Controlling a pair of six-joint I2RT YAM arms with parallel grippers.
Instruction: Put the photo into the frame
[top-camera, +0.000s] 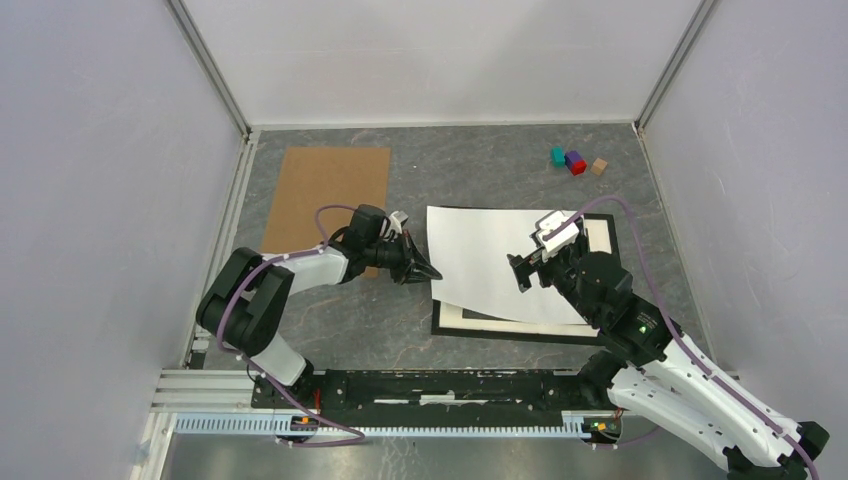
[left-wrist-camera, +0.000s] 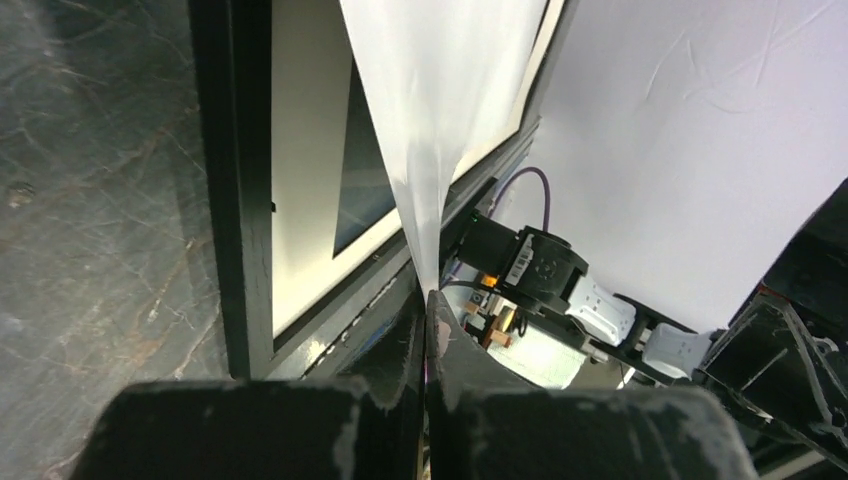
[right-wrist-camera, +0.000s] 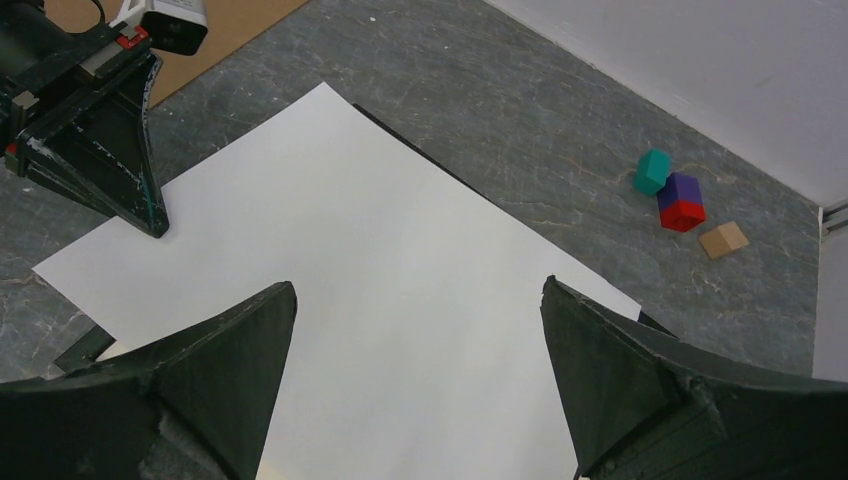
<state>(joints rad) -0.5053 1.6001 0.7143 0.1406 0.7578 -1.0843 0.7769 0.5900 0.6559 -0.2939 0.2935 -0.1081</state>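
Left hand pinches the white-backed rectangular photo above the thin black rectangular frame (likely for aligning); right hand hovers, spread wide.

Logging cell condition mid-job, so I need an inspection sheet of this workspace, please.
Surface: grey marbled tabletop, flat.
Job's things: white-backed rectangular photo lies blank side up over the thin black rectangular frame, which holds a white cardboard mat.
Clutter: brown cardboard board at far left; teal block, purple-and-red block, tan block at far right.
Grippers: left gripper shut on the photo's left edge; right gripper open, above the photo.
Cables: purple cable looping along each arm.
Surroundings: plain white enclosure walls.
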